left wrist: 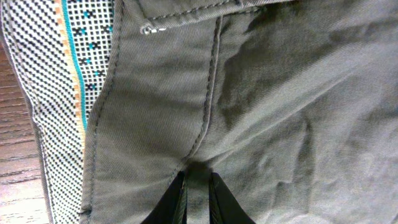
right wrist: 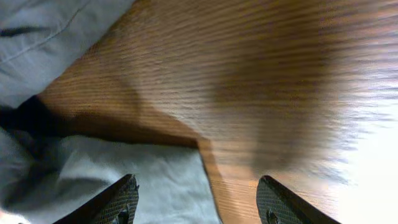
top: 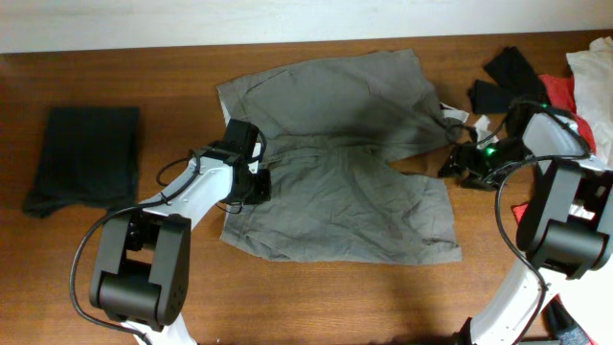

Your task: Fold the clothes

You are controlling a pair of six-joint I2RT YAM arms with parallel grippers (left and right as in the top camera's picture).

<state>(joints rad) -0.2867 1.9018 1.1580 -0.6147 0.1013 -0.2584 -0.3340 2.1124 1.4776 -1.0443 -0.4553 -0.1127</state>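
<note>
The grey-khaki trousers [top: 335,163] lie spread flat in the middle of the wooden table, legs pointing right. My left gripper [top: 251,180] is at their waistband end. In the left wrist view it [left wrist: 198,186] is shut on a pinch of the trousers' fabric [left wrist: 280,112] just below the fly seam, beside the patterned pale waistband lining [left wrist: 59,93]. My right gripper [top: 458,163] is at the leg-hem end. In the right wrist view it [right wrist: 198,185] is open and empty, straddling the edge of a trouser leg [right wrist: 143,180] and bare table.
A folded black garment [top: 81,158] lies at the table's left. A pile of black [top: 508,72], red [top: 560,91] and white [top: 594,67] clothes lies at the back right, close to the right arm. A pale wall runs along the far edge.
</note>
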